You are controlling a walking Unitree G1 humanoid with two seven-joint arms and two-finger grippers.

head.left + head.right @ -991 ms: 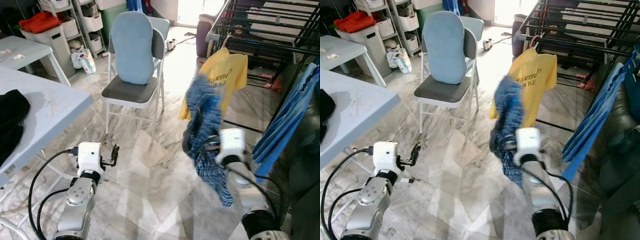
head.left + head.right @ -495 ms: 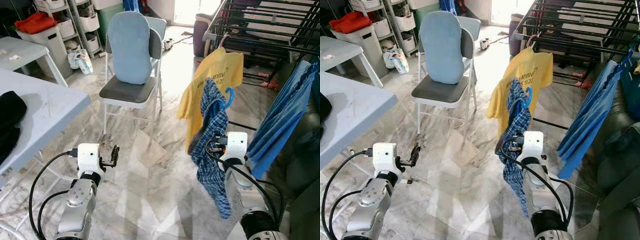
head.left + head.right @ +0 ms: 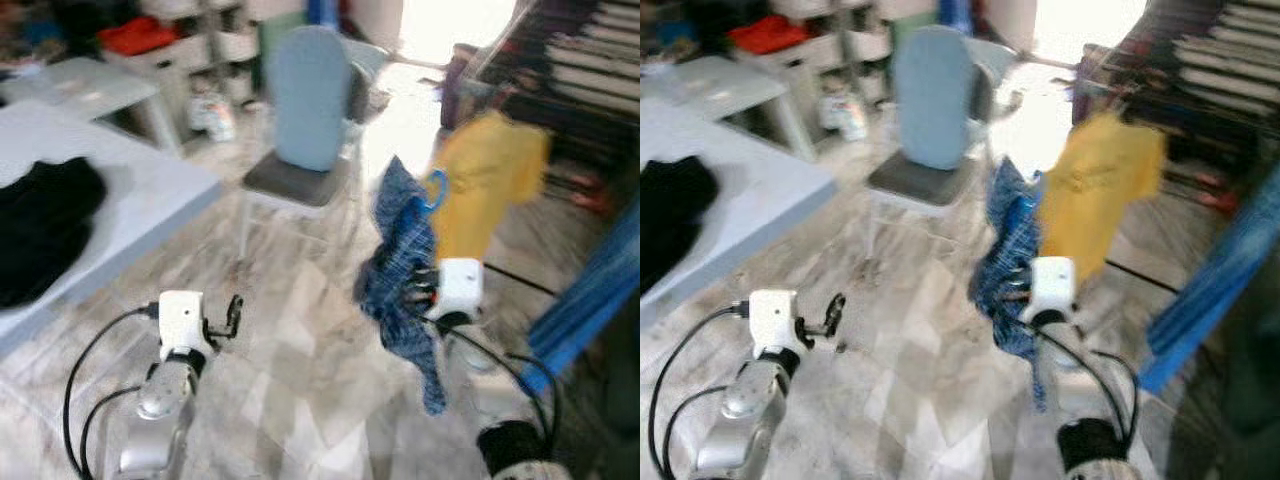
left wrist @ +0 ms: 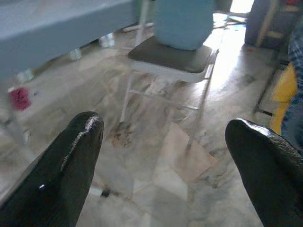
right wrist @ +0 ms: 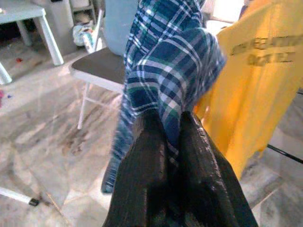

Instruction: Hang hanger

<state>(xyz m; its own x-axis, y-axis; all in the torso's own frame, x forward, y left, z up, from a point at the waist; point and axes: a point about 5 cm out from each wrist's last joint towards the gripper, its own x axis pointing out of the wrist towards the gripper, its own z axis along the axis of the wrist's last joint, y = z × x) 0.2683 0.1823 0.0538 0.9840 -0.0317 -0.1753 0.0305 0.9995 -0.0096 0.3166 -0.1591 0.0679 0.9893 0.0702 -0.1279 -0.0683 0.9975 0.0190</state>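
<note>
one right hand point(image 5: 173, 127) pinching plaid shirt point(image 5: 165, 71).

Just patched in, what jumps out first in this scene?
The right claw is shut on a blue plaid shirt on a blue hanger, held up mid-room in front of a hanging yellow T-shirt. The left claw is open over the marble floor, near a folding chair.

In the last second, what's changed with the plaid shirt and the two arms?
The head camera has swung left, blurring the scene and bringing more of the grey table into sight. The right tool still grips the plaid shirt on its blue hanger, held up before the yellow shirt; it hasn't been hung. The left tool stays open and idle.
</note>
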